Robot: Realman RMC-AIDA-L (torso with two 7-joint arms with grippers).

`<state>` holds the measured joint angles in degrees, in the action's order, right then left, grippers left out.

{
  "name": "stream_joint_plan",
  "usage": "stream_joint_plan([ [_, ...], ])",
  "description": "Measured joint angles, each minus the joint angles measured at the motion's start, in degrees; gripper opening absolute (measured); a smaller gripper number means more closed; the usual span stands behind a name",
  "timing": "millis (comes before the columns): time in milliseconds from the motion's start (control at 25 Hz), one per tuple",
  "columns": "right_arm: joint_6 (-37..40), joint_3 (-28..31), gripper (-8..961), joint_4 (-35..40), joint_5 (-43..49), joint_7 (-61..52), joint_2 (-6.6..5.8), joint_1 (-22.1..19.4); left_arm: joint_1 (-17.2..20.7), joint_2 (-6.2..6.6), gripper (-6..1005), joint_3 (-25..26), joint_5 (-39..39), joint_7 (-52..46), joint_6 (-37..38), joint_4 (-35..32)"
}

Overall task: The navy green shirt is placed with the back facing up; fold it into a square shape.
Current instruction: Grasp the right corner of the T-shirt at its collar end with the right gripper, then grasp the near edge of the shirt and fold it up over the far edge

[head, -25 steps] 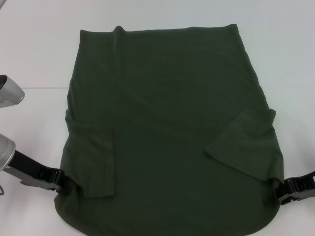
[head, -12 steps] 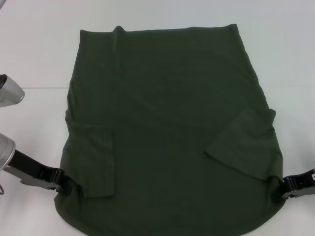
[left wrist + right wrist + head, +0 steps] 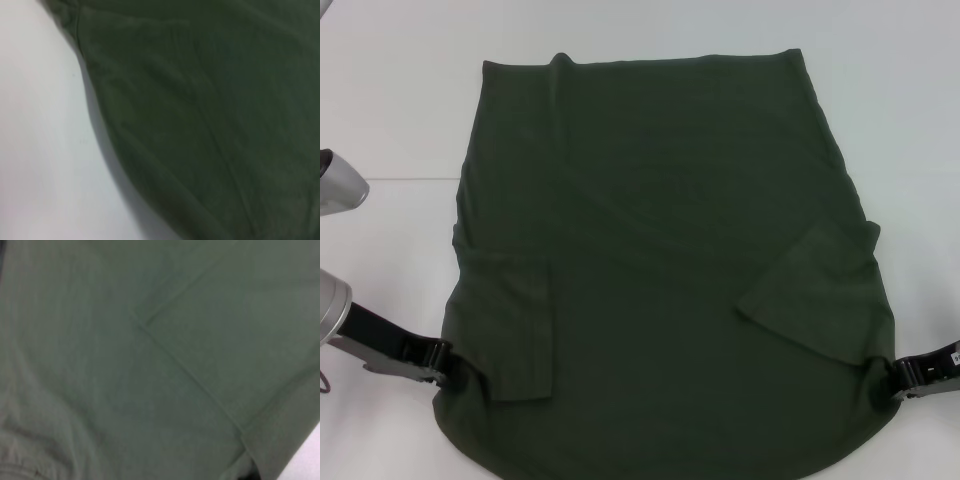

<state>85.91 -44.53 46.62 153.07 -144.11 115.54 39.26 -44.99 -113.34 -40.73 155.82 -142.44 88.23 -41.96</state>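
The navy green shirt (image 3: pixel 660 250) lies flat on the white table (image 3: pixel 390 90), plain side up, with both short sleeves folded inward over the body. My left gripper (image 3: pixel 452 370) is shut on the shirt's left side edge near the front corner. My right gripper (image 3: pixel 888 385) is shut on the right side edge near the other front corner. The cloth puckers at both spots. The left wrist view shows the shirt's (image 3: pixel 210 110) curved edge on the table. The right wrist view is filled by the shirt (image 3: pixel 150 365), with a folded sleeve edge across it.
The left arm's silver links (image 3: pixel 335 190) stand at the left edge of the head view. Bare white table lies around the shirt on the far, left and right sides. The shirt's near hem reaches the bottom of the head view.
My right gripper's fingers have drawn together on the shirt's right edge. My left gripper has stayed on the left edge. The shirt lies as before.
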Motion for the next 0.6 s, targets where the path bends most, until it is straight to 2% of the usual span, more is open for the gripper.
stream_joint_plan([
  [280, 2.7, 1.1, 82, 0.2, -5.0, 5.7, -0.95, -1.5, 0.7, 0.21, 44, 0.7, -3.7, 3.1, 0.5, 0.2],
  [480, 7.5, 3.7, 77, 0.3, -7.3, 11.7, -1.37, -3.0, 1.8, 0.78, 44, 4.1, -5.5, 5.3, 3.3, 0.1],
  [600, 10.4, 5.3, 75, 0.4, -7.6, 15.0, -1.51, -4.0, 2.5, 1.58, 44, 7.1, -5.6, 6.5, 5.5, 0.1],
])
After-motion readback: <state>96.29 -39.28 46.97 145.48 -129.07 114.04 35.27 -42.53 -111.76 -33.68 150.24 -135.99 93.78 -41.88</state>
